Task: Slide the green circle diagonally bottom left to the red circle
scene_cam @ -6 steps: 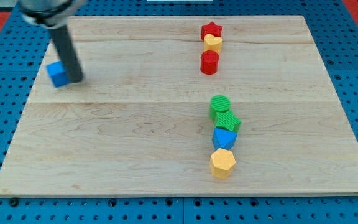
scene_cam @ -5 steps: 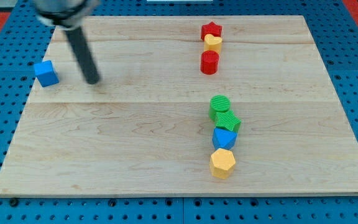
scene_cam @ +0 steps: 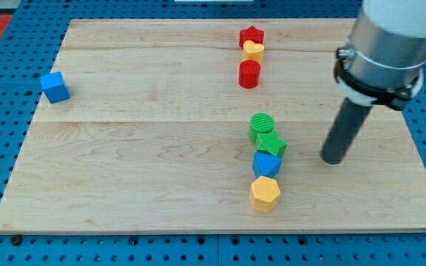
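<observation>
The green circle (scene_cam: 261, 125) stands right of the board's middle, at the top of a column of blocks. The red circle (scene_cam: 249, 74) stands above it, nearer the view's top, with a clear gap between them. My tip (scene_cam: 332, 159) rests on the board to the right of the column, level with the green star-like block (scene_cam: 272, 144), and touches no block.
Below the green circle sit the green star-like block, a blue block (scene_cam: 267, 164) and a yellow hexagon (scene_cam: 265, 194). A red star (scene_cam: 251, 35) and a yellow block (scene_cam: 253, 50) sit above the red circle. A blue cube (scene_cam: 54, 86) lies at the wooden board's (scene_cam: 124, 170) left edge.
My tip has swept from beside the blue cube at the left across the board to the right of the green blocks. The blue cube was pushed slightly left earlier and now rests.
</observation>
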`<state>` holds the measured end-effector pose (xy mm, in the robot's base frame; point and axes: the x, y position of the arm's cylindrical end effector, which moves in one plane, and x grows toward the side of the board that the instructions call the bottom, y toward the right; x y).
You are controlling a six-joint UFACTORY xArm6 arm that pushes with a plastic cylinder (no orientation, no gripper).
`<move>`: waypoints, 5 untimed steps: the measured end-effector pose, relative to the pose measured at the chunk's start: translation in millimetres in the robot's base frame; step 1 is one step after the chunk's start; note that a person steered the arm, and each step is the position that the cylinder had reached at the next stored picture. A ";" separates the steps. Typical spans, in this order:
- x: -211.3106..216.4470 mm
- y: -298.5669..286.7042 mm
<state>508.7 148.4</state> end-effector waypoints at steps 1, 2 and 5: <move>-32.2 -11.2; -50.5 -34.1; -37.5 -35.9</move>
<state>471.2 112.4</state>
